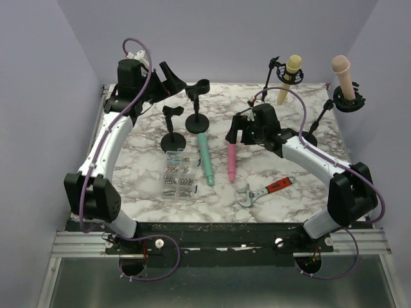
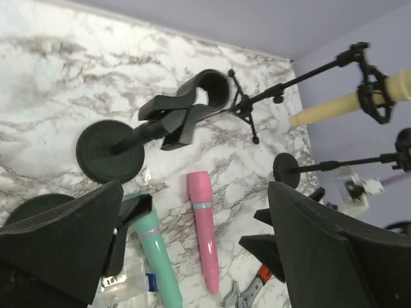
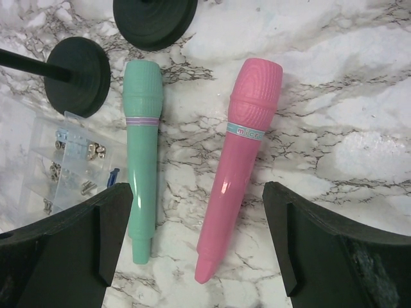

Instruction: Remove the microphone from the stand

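Microphones [image 1: 206,158] [image 1: 231,160] [image 1: 289,77] [image 1: 343,76] four, stands [image 1: 173,138] [image 1: 197,120] [image 1: 270,76] [image 1: 321,117] four, pincers [image 1: 172,77] [image 1: 239,136] two

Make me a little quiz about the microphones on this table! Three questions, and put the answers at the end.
1. True or false: the pink microphone is clipped in a stand.
2. What colour is the microphone lying beside it? A) green B) blue C) orange
3. How many microphones sit in the stands at the back?

Key
1. False: it lies flat on the table.
2. A: that is the green microphone.
3. Two: the yellow microphone and the peach microphone.
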`<state>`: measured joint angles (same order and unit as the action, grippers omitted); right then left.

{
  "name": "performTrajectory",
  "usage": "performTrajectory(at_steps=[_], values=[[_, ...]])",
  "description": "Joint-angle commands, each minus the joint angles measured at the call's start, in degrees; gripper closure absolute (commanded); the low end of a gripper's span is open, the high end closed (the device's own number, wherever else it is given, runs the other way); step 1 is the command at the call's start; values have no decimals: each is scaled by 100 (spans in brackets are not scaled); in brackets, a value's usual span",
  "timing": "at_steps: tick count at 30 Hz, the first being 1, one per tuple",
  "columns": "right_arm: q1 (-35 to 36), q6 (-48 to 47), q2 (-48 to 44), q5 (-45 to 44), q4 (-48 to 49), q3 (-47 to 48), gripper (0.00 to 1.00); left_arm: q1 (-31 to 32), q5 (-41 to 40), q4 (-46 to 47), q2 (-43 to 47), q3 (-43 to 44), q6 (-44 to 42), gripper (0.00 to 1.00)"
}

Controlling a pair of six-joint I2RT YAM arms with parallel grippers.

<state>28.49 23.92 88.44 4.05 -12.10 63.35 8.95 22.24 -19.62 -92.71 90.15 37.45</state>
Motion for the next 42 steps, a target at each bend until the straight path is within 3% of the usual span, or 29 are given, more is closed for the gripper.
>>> performTrajectory(at_steps=[1, 6, 13, 25, 34, 42], values=[[-4, -98, -205, -343, -98, 2, 9, 49, -62, 2, 1180, -479, -619, 1], [-5, -102, -228, -704, -188, 70, 10, 180, 454, 275, 1927, -1193, -1107, 1], [-10, -325, -385, -1784, -543, 655, 11, 366, 1075, 182, 2343, -1165, -1381, 1], [-210, -1337, 173, -4186, -1119, 3015, 6, 862, 1331, 739, 2654, -1665, -1152, 1], [-815, -1691, 1055, -4556, -1278, 4650, 4, 1177, 1327, 800, 2523, -1741, -1152, 1], [-1052, -1861, 1493, -4523, -1211, 5108, 4, 1205, 1407, 792, 2381, -1712, -1161, 1]])
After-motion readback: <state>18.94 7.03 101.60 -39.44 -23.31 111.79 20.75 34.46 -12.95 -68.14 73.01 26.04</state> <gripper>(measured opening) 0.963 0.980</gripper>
